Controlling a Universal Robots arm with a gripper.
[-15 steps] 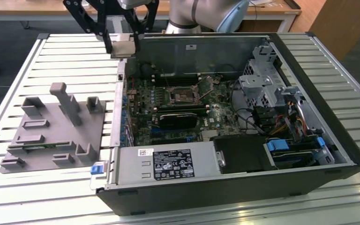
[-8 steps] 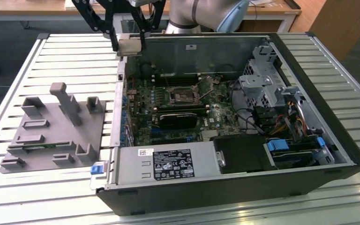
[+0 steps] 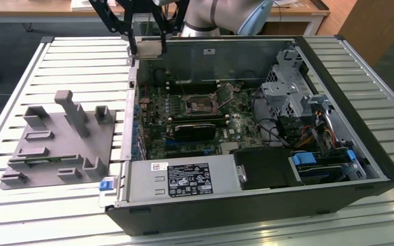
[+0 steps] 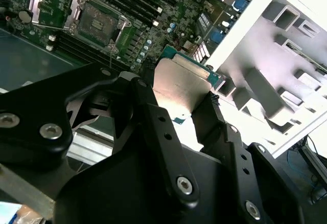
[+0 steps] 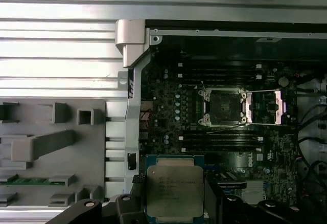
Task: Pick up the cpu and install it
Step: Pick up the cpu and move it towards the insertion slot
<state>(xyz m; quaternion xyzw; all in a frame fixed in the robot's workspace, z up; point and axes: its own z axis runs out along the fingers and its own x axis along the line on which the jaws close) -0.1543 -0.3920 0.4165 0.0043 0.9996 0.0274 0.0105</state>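
Observation:
My gripper [image 3: 148,49] is shut on the cpu [image 3: 149,47], a flat square chip with a silvery top. It hangs above the back left corner of the open computer case [image 3: 334,169] in the exterior view. Both wrist views show the cpu [image 4: 181,81] [image 5: 174,188] clamped between the black fingers [image 4: 148,106]. On the green motherboard [image 3: 241,128] the cpu socket [image 3: 200,105] [image 4: 97,22] [image 5: 225,106] lies open, its metal frame lifted. The socket sits lower in the case, apart from the chip.
A grey plastic fixture [image 3: 60,143] [image 5: 51,147] with blocks and slots lies on the slatted table [image 3: 19,77] at the exterior view's left. Inside the case are a silver power supply [image 3: 183,179], a black module [image 3: 193,130], a metal drive cage [image 3: 286,87] and cables.

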